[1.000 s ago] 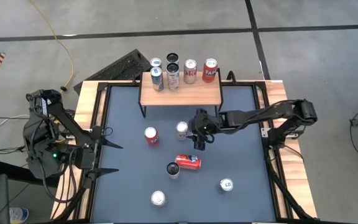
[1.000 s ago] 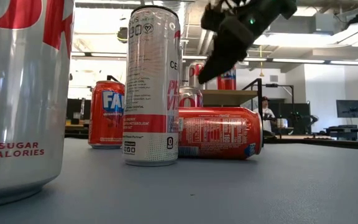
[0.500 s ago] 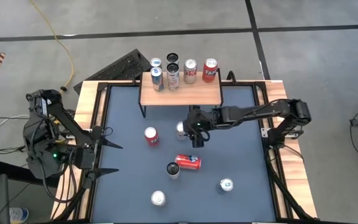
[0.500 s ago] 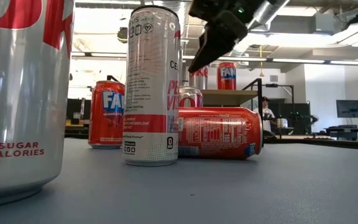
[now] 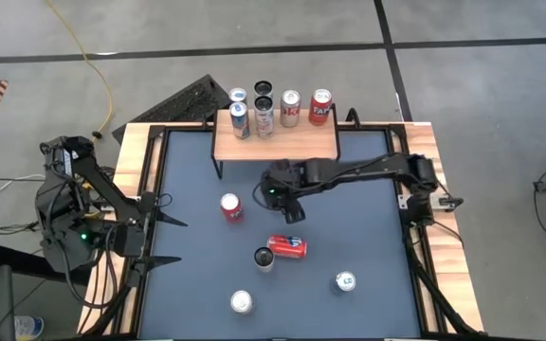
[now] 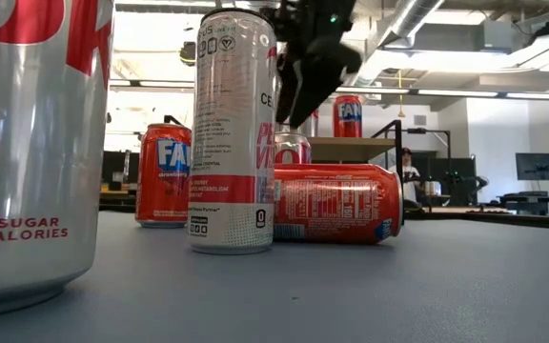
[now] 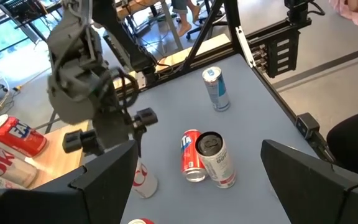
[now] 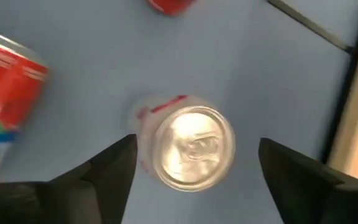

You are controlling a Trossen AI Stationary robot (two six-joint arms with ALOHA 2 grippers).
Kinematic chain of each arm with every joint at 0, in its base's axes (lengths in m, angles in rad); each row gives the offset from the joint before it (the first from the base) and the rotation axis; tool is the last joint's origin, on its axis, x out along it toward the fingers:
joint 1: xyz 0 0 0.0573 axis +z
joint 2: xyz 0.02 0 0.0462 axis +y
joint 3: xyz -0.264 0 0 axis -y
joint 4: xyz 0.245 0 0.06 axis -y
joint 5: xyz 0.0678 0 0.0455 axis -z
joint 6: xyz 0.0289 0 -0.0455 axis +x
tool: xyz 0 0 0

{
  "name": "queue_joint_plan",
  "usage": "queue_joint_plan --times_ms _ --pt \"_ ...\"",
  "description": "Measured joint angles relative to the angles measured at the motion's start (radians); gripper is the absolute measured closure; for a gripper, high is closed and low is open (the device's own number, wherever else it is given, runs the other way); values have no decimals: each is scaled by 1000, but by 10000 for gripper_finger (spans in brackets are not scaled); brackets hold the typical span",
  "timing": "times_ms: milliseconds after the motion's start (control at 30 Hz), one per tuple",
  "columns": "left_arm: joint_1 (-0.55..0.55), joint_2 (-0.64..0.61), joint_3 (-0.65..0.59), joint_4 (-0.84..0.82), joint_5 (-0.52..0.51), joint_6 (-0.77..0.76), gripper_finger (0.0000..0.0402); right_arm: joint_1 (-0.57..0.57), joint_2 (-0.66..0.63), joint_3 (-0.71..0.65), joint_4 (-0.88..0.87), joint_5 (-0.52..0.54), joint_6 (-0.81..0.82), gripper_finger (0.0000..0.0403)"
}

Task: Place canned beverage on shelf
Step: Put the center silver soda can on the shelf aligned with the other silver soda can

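Six cans line the shelf (image 5: 275, 140); the right gripper (image 5: 282, 197), jaws wide and empty, hovers over a silver can (image 8: 193, 148), six unplaced; left gripper (image 5: 164, 239) waits, jaws wide

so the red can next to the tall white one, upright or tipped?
Tipped. The red aluminium can lies on its side on the blue-grey mat, its long side level, beside the upright tall white can.
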Motion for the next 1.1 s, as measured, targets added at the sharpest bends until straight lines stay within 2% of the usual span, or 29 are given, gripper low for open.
queue_joint_plan --times_ms 100,200,400,600,833,1100 --pt "0 0 0 -9 0 -10 72 15 35 46 -41 99 -31 64" --pt "0 0 0 -30 1 -26 72 22 43 71 -54 119 -35 43" --pt "0 0 0 -46 0 -41 72 8 42 73 -93 10 -21 35" --pt "0 0 0 -46 0 -44 72 -36 42 73 -57 -16 -10 41" --pt "0 0 0 -47 -1 -56 72 -58 47 73 -63 -112 -9 41" --pt "0 0 0 -49 -2 -56 72 -63 88 73 -48 -114 -43 42"
